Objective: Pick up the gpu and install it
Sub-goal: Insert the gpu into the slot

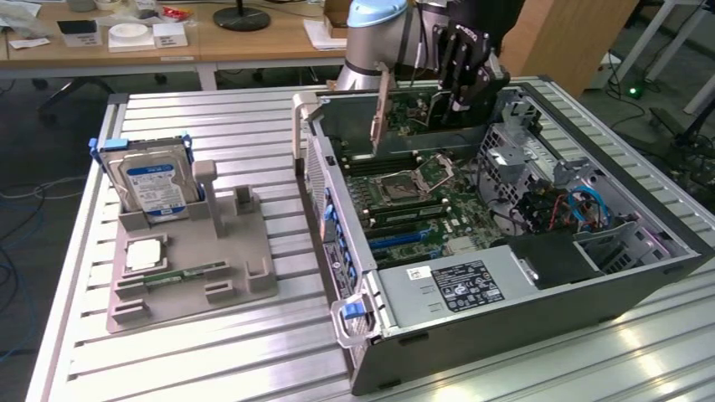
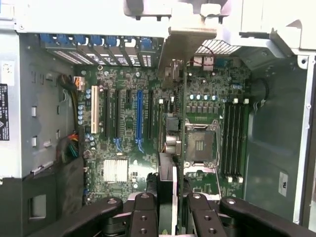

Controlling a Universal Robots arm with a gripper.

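A silver ribbed aluminium desk (image 1: 223, 126) carries an open dark-grey metal computer case (image 1: 537, 327) beneath the fingers (image 1: 460, 59) and a flat grey plastic parts holder (image 1: 201, 251) well apart from them.

Light: we see even, bright room light from overhead in the exterior view.
Glare: pale patches on the table (image 1: 654, 339) beside the case (image 1: 503, 327).
Shadow: soft shade fills the case under the gpu (image 1: 416, 117), whose bracket catches warm light.
Wrist view: the rim (image 2: 74, 15) washes out white; the motherboard (image 2: 123, 148) sits dimmer.
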